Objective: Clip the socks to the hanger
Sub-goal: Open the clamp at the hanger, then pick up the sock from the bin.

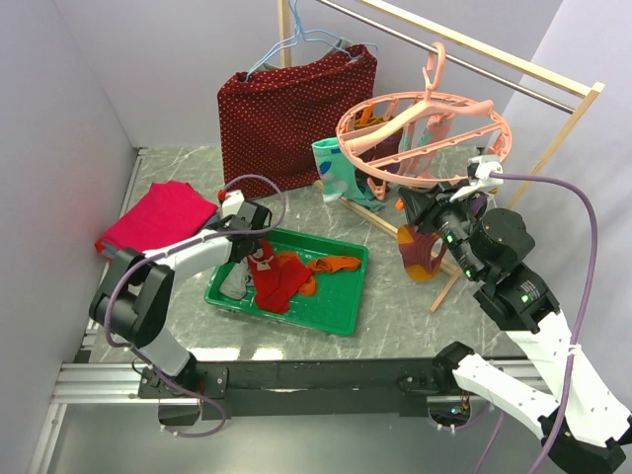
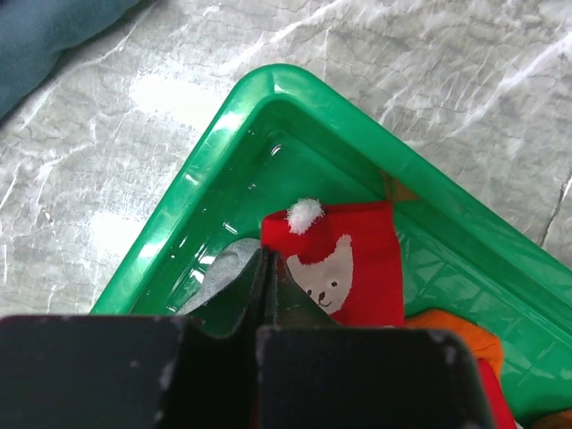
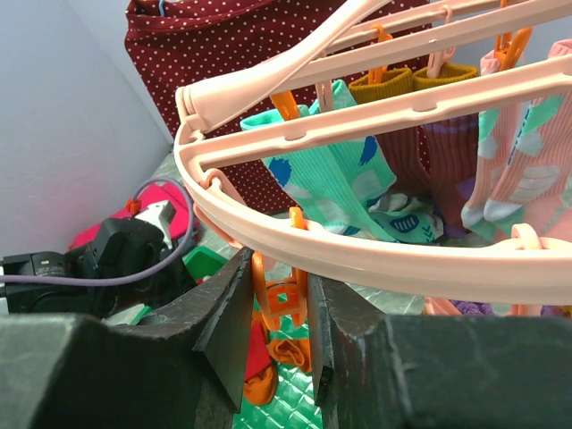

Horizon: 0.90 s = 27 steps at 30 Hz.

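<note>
Counter (image 1: 405, 316) of grey marble spanned the middle of the top view. A wooden rack (image 1: 583, 109) with a metal rail crossed the upper right. A dark-red dotted cloth (image 1: 286, 118) hung on a light-blue wire hanger (image 1: 296, 44) at upper centre.

The hanger (image 1: 395, 118), a salmon-pink ring, hung tilted from the rail in the upper right. In the right wrist view its bars carried a teal sock (image 3: 335, 174), a maroon sock (image 3: 433, 143) with a mustard cuff, and a pink sock (image 3: 518, 170). A purple-orange sock (image 1: 423, 252) dangled below the ring's lower edge, beside the right arm (image 1: 499, 247).

A green tray (image 1: 341, 316) sat on the counter at lower centre, with a folded pink-red cloth (image 1: 158, 217) to its upper left.

Inside the tray lay a red sock (image 2: 357, 259) with a white pompom and a small face, an orange sock (image 1: 334, 264) to its right, and a grey sock (image 2: 223, 268) in the left corner. The left arm (image 1: 188, 259) reached down into that corner. The left fingers (image 2: 295, 313) were pressed fully together, tips at the seam between the grey and red socks; whether cloth was pinched there could not be told.

The right fingers (image 3: 228, 313), under the ring's near edge, were closed on an orange clip peg (image 3: 284, 295), one on each side.
</note>
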Tool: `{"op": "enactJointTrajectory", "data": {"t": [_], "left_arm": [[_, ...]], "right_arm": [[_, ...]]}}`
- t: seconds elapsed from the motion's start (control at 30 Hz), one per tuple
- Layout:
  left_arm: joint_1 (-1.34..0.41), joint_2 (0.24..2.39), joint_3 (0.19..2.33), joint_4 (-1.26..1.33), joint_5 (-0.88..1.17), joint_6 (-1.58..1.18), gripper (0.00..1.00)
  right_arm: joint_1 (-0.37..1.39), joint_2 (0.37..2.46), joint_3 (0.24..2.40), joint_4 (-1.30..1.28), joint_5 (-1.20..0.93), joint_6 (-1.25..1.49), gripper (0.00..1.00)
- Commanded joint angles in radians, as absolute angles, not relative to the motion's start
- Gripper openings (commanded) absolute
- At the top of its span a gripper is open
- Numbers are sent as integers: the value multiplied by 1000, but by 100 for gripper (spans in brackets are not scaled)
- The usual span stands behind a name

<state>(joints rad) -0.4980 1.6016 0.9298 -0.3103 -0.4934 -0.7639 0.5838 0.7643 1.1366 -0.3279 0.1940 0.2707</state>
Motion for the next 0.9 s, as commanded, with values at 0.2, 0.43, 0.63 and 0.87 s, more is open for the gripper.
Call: {"op": "enactJointTrajectory", "data": {"t": [0.2,0.43,0.63,0.87], "left_arm": [[-551,1485,931,-225,-422,-686,2],[-581,1554,971,-213,-328,-681,16],[-578,1627,1015,-244,-433,-698,43],[-580,1681,1065,-279,-512,-692,52]], "right_arm": [[580,749,1129,-288,209,264,0],[580,752,1131,-288,204,270,0],[580,752,1129,-288,201,271,0],[580,749,1131,-290,204,268,0]]}}
